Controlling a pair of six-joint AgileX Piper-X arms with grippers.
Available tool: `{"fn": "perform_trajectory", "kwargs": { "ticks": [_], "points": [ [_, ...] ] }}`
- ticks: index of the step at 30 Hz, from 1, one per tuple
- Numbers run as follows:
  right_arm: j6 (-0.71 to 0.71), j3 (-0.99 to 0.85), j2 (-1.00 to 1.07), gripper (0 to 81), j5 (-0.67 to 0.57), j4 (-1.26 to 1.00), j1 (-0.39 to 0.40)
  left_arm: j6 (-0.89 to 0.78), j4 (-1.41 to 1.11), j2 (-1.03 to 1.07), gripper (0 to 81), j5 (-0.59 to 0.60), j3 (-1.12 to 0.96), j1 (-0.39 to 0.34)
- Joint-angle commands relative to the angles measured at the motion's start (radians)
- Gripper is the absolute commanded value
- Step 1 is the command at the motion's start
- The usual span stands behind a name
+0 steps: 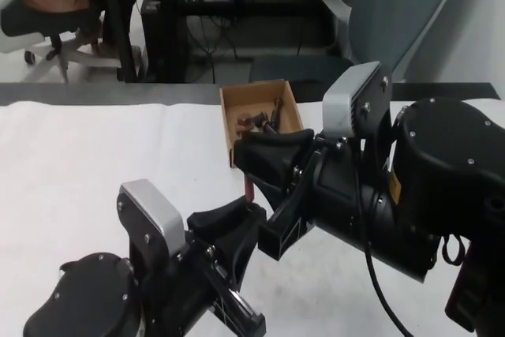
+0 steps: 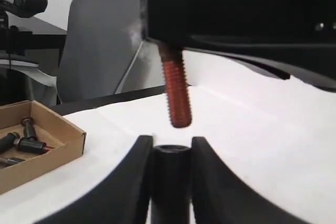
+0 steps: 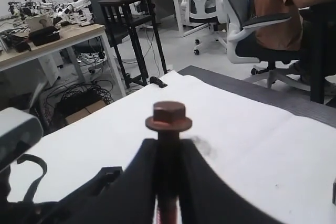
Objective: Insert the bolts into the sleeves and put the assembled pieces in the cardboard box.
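My left gripper (image 2: 171,153) is shut on a black sleeve (image 2: 171,182), held upright with its open end up. Just above it hangs a copper-coloured bolt (image 2: 176,95), threaded end down, its tip a short way over the sleeve's mouth. My right gripper (image 3: 169,156) is shut on that bolt (image 3: 168,118), whose hex head sticks out past the fingers. In the high view the two grippers meet above the white bench, the bolt (image 1: 248,188) between them. The cardboard box (image 1: 228,104) stands at the far side and holds several assembled pieces (image 1: 260,121).
A white cloth (image 1: 95,155) covers the bench. The cardboard box (image 2: 60,135) lies at the far side with dark pieces (image 2: 23,140) in it. Office chairs (image 1: 371,5) and a dark stand (image 1: 162,13) are behind the bench's far edge.
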Motion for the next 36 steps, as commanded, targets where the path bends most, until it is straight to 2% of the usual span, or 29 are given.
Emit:
{"fn": "perform_trajectory", "kwargs": {
  "ticks": [1,10,15,36],
  "points": [
    [-0.003,-0.012,-0.006,0.4,-0.007,-0.021,0.003,0.003,-0.048,0.001,1.8,-0.014,-0.007,-0.001],
    [-0.003,-0.012,-0.006,0.4,0.000,-0.019,0.003,0.003,-0.093,0.001,1.8,-0.020,-0.007,-0.001],
    [-0.003,-0.012,-0.006,0.4,0.000,-0.002,0.003,0.003,-0.141,0.001,1.8,-0.068,-0.007,-0.001],
    [-0.044,-0.012,-0.006,0.4,0.022,0.010,0.003,-0.033,-0.210,0.001,1.8,-0.069,-0.007,-0.001]
  ]
}}
